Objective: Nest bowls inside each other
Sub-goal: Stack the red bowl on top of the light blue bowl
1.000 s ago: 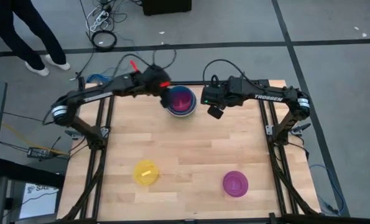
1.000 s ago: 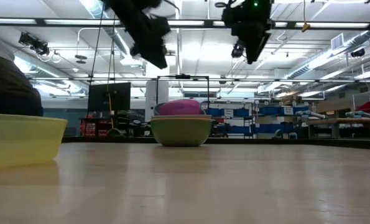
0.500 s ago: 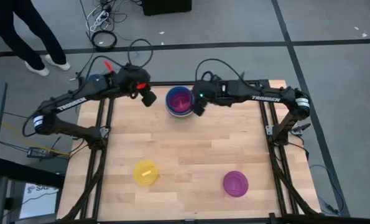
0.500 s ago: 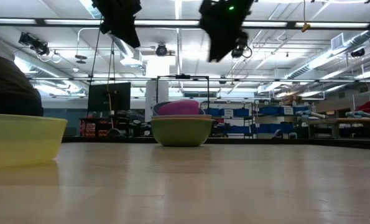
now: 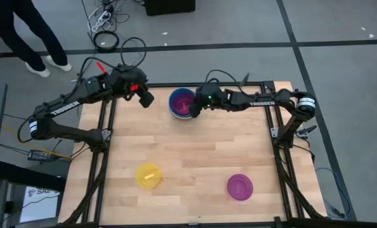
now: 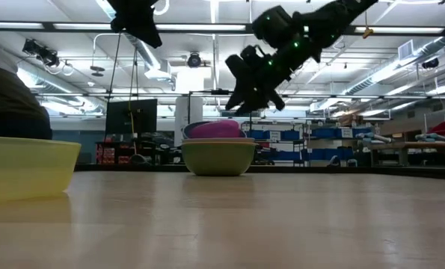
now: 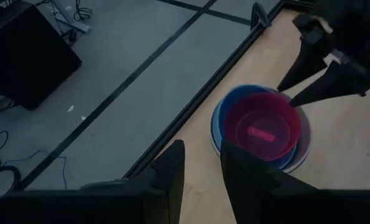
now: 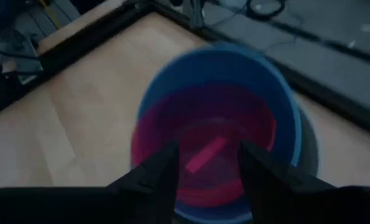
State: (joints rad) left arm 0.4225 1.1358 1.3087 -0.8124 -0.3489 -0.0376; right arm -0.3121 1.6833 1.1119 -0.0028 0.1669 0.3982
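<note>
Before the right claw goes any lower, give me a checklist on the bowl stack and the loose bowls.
1. Right claw above the stack's rim: ok, it hangs at the pink bowl.
2. Right claw jaws apart: ok, a gap shows in its wrist view, nothing between them.
3. Left claw out of the way: ok, open, off to the stack's side.
4. Stack sitting level: not ok, pink bowl tilted inside the blue bowl.
5. Yellow bowl and purple bowl nested: not ok, both stand alone at the near edge.
6. Which bowls lie under the pink one: cannot tell fully.
</note>
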